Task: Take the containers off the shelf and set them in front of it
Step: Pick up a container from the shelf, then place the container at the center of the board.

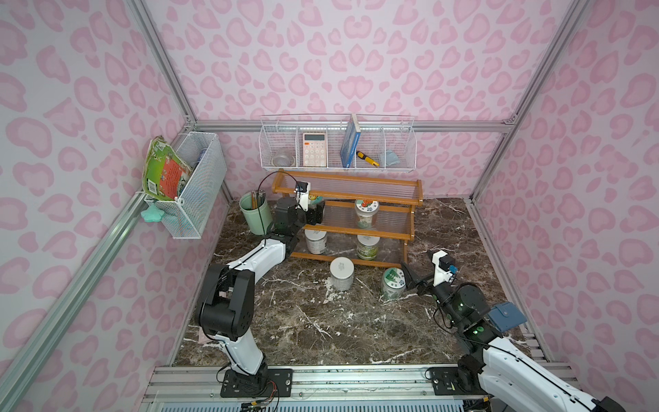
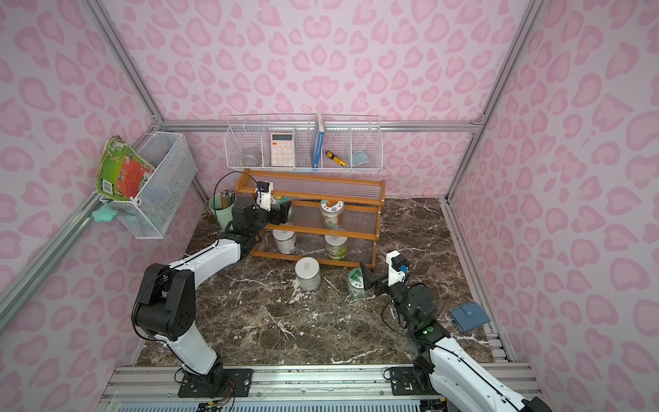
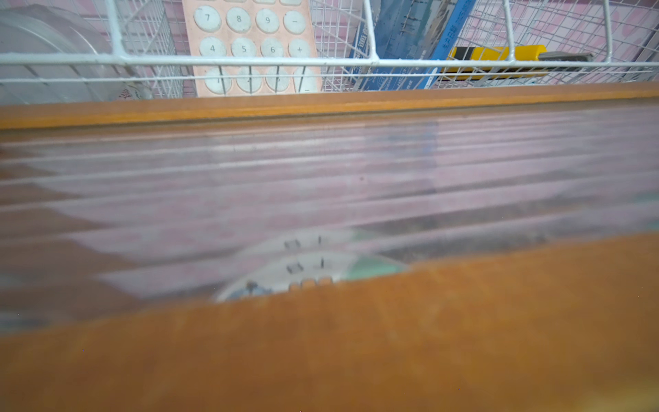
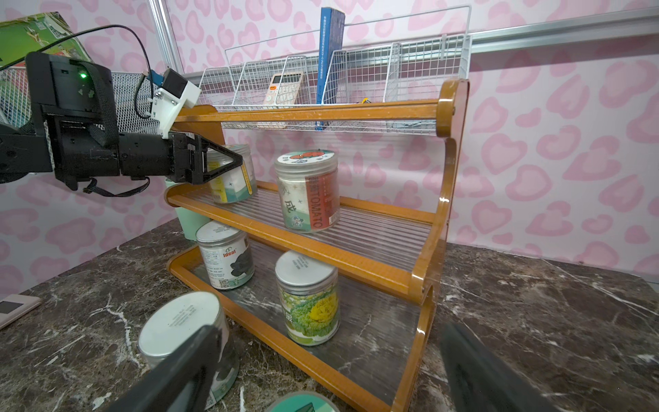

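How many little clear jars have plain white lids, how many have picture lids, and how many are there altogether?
Clear cylindrical jars with plain white lids: 3 (bottom-tier left jar, bottom-tier right jar, white-lidded table jar)
Clear cylindrical jars with picture lids: 3 (middle-tier left jar, middle-tier tomato jar, green-lidded table jar)
Total: 6

L gripper (image 1: 317, 214) at mid-tier jar (image 1: 316, 199)

The left arm (image 1: 262, 255) reaches far forward, and the left tool (image 1: 316, 213) is level, pointing toward the robot's right; whether its jaws are clamped cannot be told. The right arm (image 1: 506, 360) is bent low, and the right tool (image 1: 415, 283) has its jaws spread wide.
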Controlling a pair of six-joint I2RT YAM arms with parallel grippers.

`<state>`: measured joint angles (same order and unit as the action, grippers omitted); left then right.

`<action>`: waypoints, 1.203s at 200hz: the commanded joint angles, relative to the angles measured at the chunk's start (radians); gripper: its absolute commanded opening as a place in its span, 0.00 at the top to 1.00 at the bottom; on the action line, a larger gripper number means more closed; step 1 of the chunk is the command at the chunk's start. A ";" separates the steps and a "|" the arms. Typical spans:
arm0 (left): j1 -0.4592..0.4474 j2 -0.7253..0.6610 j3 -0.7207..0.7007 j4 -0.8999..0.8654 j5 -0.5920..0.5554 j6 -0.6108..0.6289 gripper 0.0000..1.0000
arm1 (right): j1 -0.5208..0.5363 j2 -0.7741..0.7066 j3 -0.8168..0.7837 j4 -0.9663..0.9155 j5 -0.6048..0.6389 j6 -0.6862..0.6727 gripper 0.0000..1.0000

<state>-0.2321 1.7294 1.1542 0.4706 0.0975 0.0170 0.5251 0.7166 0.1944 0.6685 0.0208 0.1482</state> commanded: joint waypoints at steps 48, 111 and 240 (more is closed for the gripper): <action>-0.023 -0.157 -0.076 -0.021 0.007 0.004 0.25 | -0.003 -0.010 0.014 0.006 -0.013 0.003 0.01; -0.063 -0.355 -0.265 -0.101 -0.075 -0.039 0.25 | -0.002 -0.050 0.024 -0.020 -0.029 0.024 0.01; -0.233 -0.750 -0.567 -0.324 -0.369 -0.124 0.26 | 0.015 -0.094 0.047 -0.073 -0.073 0.033 0.01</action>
<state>-0.4633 1.0050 0.6189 0.1345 -0.1993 -0.0692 0.5365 0.6254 0.2279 0.6041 -0.0456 0.1822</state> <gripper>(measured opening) 0.864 0.991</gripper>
